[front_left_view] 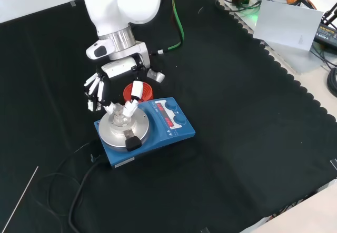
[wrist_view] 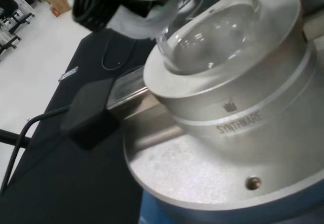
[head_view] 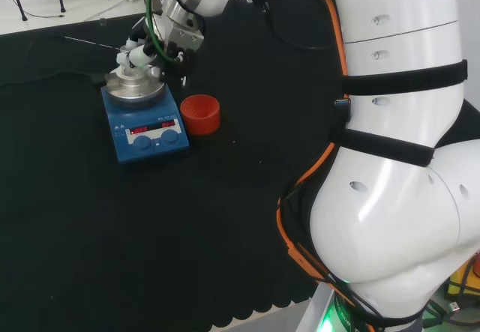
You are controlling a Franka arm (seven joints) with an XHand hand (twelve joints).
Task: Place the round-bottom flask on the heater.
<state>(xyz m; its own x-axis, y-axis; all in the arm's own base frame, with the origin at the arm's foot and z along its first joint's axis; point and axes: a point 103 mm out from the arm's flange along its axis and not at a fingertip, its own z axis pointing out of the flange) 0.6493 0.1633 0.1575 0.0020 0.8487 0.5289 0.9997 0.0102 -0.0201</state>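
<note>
Though the clear glass is hard to make out, the scene reads as below, from the largest thing to the smallest.

Arm: the white arm [front_left_view: 124, 4] reaches down from the top of the front view and ends just above the heater. In the head view its big links stand at the right.

Bench: black cloth [front_left_view: 253, 112] covers it. A dark cable trails from the heater toward the lower left of the front view.

Heater: a blue box [front_left_view: 158, 133] with a red display and two knobs, topped by a round metal block [front_left_view: 124, 128]. The wrist view shows a bowl-shaped seat in that block [wrist_view: 243, 82].

Hand: the black and white hand [front_left_view: 113, 99] hangs over the block, its fingers [front_left_view: 135, 92] curled in toward the flask's neck and seemingly pinching it. Other fingers spread out at the left in the front view.

Red stand: a red ribbed ring [head_view: 200, 115] sits empty just beside the heater, to its right in the head view.

Flask: the round-bottom flask [wrist_view: 212, 27] has its glass bulb lowered into the block's seat. I cannot tell for sure whether the glass bears its full weight there.

Step in hand: by my judgement, the final setting down; the task looks nearly done.

Next move: it calls for the fingers to part slowly, then for the hand to rise straight up so the neck is not knocked sideways.
</note>
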